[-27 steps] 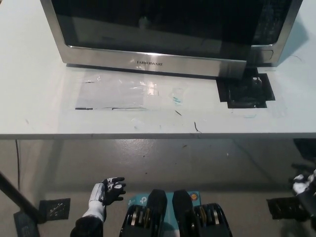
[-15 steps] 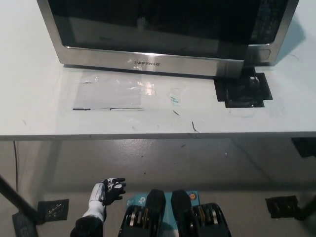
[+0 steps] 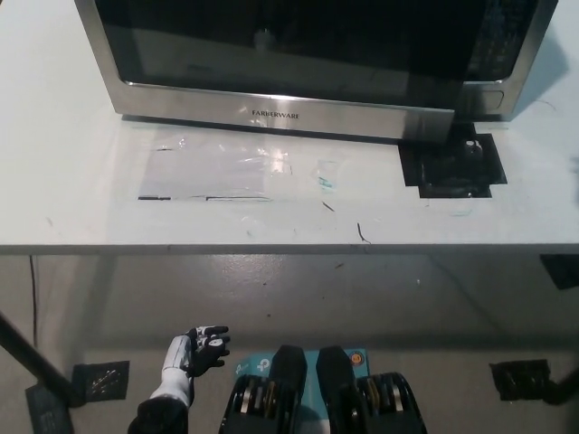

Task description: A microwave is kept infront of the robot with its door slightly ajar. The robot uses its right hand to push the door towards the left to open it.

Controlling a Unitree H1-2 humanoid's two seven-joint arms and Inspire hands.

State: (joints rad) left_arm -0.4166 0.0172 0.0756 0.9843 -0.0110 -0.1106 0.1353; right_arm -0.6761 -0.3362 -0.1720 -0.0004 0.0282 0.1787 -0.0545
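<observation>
You have a wide open band of white table [image 3: 72, 181] in front of the microwave [image 3: 298, 54], running from the left edge to the right with nothing standing on it. Only flat things lie there: a clear taped sheet [image 3: 217, 167] left of centre and a black tape patch [image 3: 452, 163] at the right, just below the door's [image 3: 280, 45] right end. The microwave itself blocks most of the back of the table; its door front is the wall you meet first. Below the table edge the floor is open. The left hand [image 3: 201, 349] hangs low at lower left, well clear of the table, fingers loosely apart.
</observation>
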